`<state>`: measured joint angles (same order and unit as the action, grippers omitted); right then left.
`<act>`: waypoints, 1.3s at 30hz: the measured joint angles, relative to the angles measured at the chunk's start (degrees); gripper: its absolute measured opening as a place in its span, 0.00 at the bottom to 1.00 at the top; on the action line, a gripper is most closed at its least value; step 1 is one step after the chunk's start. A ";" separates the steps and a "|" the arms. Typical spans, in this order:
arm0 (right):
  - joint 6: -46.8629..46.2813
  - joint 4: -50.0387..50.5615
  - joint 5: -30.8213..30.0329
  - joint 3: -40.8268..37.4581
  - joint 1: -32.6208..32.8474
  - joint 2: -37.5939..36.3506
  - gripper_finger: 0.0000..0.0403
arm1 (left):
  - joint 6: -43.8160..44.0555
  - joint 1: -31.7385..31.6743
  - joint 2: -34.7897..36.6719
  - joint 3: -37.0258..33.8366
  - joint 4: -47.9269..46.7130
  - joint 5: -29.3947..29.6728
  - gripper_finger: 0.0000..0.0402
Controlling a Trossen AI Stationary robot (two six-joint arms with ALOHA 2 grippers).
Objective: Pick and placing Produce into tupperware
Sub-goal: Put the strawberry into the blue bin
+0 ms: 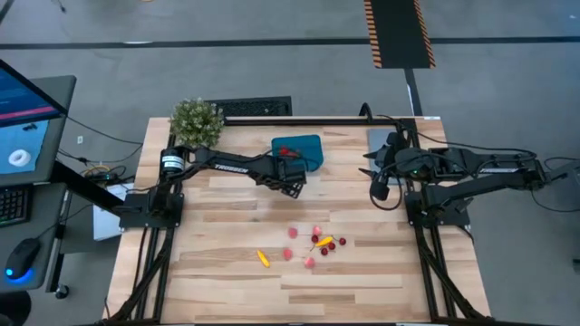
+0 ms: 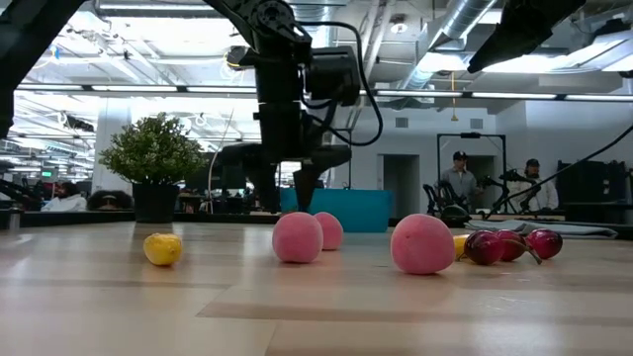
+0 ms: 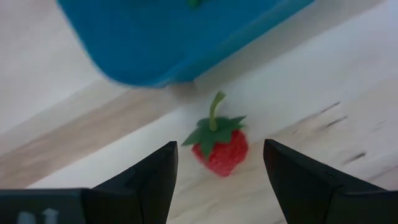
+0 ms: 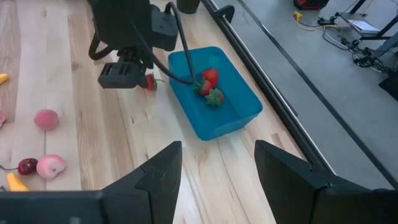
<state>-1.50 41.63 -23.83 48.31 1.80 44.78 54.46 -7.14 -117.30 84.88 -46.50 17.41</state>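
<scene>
High view: the left gripper [image 1: 292,178] hangs just at 6 o'clock of the tub [image 1: 299,150], which sits at the table's [image 1: 227,281] 12 o'clock edge. The loose produce [image 1: 313,246] is mostly close together toward 6 o'clock. The right gripper [image 1: 381,186] waits at the 3 o'clock side. The left arm is plainly the nearer one.

Low view: smooth, rounded pink pieces [image 2: 298,237], a yellow piece [image 2: 163,248] and glossy dark cherries [image 2: 499,244] lie in front; the left gripper [image 2: 297,188] comes down in front of the teal tub [image 2: 361,210].

Left wrist view: a strawberry [image 3: 219,142] lies on the pale wood between the spread, empty left fingers [image 3: 149,177]. It is red and dimpled, with a green leafy cap and the stem pointing toward the tub's [image 3: 168,37] rounded corner. It is outside the tub, just beside its wall. Judgement: a straight descent and close should catch it.

Right wrist view: three strawberries [image 4: 210,86] are already inside the smooth plastic tub [image 4: 239,109]; one strawberry [image 4: 149,81] is outside, under the left gripper [image 4: 124,74]. The right fingers [image 4: 155,177] stand apart, holding nothing.
</scene>
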 joint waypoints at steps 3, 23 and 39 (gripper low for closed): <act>0.00 0.00 0.00 0.00 0.00 0.02 0.56 | -1.48 -0.09 0.00 0.00 0.58 -0.09 0.57; -0.02 0.33 -0.02 -0.01 0.04 -0.02 0.56 | -2.52 -0.72 -3.87 0.52 3.45 -2.05 0.57; -0.02 0.35 0.00 0.00 0.07 0.00 0.56 | -2.96 -0.88 -3.96 0.55 3.48 -1.88 0.27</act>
<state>-1.52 41.98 -23.83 48.31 1.87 44.77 51.51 -8.01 -121.25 85.43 -43.02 15.53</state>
